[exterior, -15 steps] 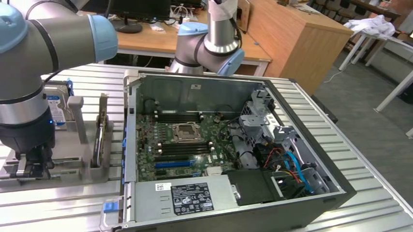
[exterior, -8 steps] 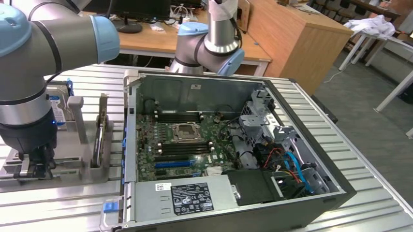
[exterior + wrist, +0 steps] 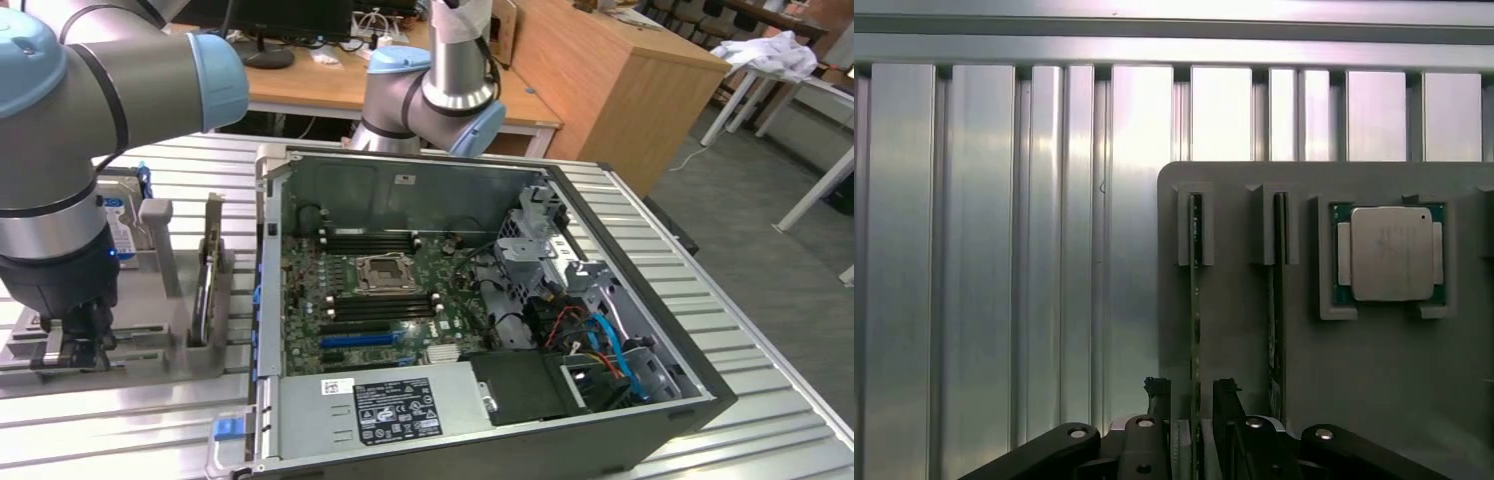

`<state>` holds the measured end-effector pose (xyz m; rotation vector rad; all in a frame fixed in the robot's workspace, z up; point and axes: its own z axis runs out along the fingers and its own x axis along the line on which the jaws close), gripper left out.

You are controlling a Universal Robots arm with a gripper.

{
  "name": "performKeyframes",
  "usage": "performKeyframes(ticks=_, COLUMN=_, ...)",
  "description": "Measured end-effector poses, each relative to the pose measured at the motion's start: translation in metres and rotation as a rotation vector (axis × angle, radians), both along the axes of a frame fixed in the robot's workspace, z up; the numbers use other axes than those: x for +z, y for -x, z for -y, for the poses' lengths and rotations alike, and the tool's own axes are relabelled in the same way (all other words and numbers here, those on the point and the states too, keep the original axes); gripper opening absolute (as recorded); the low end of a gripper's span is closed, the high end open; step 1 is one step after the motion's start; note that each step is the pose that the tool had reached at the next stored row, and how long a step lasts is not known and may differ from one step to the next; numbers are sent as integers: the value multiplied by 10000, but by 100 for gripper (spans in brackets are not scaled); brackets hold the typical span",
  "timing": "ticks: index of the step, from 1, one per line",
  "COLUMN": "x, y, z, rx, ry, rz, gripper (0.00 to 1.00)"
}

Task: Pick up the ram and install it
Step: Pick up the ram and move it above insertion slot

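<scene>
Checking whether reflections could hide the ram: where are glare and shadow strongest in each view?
Wrist view: bright glare streaks on the ribbed metal table, while the ram in the grey holder is evenly lit. Exterior view: mild sheen on the table, and the computer case is dim inside.

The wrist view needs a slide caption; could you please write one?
Open gripper straddles the ram standing on edge in the grey holder that also seats a processor chip.

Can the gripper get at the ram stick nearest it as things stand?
Likely yes. The open gripper straddles the ram stick, a finger on each side, as it stands on edge in the grey holder; nothing sits between them.
</scene>
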<state>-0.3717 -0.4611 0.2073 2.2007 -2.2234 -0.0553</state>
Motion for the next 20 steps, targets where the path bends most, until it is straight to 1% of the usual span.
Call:
performKeyframes(ticks=4, x=0, y=0, z=0, rx=121, ry=0, rz=0, gripper=31)
performKeyframes(ticks=8, x=-1, y=0, z=0, rx=122, ry=-1, rz=1, gripper=31)
performKeyframes(ticks=12, x=-4, y=-1, z=-14, rx=123, ry=-2, rz=2, gripper=31)
performKeyframes(ticks=16, x=-3, y=0, z=-17, rx=122, ry=-7, rz=0, gripper=31)
performKeyframes(ticks=20, x=-26, y=0, z=-17, rx=121, ry=-9, rz=1, gripper=31)
